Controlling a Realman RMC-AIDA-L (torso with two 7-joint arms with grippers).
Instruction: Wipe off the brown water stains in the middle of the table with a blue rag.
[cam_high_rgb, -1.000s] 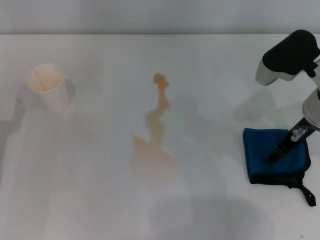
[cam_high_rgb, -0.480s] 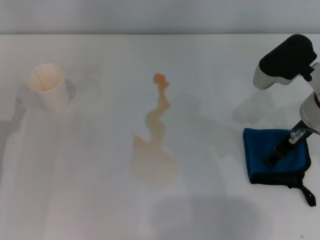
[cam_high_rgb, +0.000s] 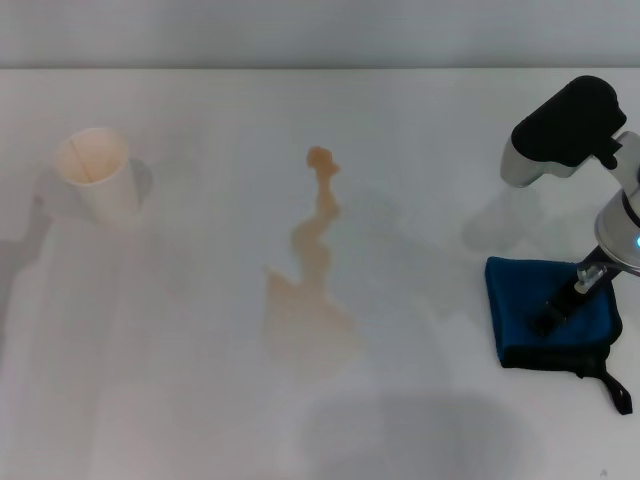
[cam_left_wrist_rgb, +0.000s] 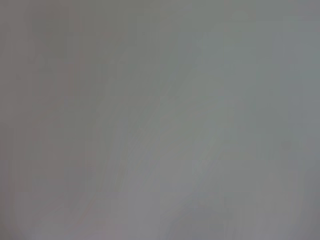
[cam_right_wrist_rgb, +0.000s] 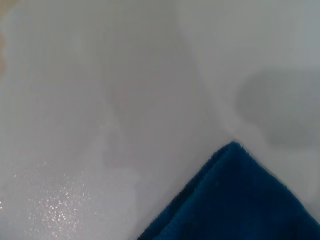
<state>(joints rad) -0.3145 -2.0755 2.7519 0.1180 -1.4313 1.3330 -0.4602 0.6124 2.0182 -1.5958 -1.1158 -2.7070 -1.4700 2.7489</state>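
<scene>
- Right gripper (cam_high_rgb: 552, 312) hangs over the blue rag (cam_high_rgb: 535, 300) at the right side of the table (cam_high_rgb: 200, 380), its dark finger tips down on or just above the cloth; whether they are spread or pressed together cannot be told from the head view.
- Left gripper does not appear in any view (its wrist camera shows only a plain grey blur).
- Flat on the table lies the rag, black-edged, with a short black loop tag trailing off its near right corner.
- Brown water stains (cam_high_rgb: 308, 315) sit mid-table, well apart from the rag: 1 wide pale blob with a thin wavy tail running away from the robot.
- Standing upright far to the left is 1 white paper cup (cam_high_rgb: 96, 176).
- From the right wrist camera, a corner of the rag (cam_right_wrist_rgb: 240, 200) shows against bare white tabletop.
</scene>
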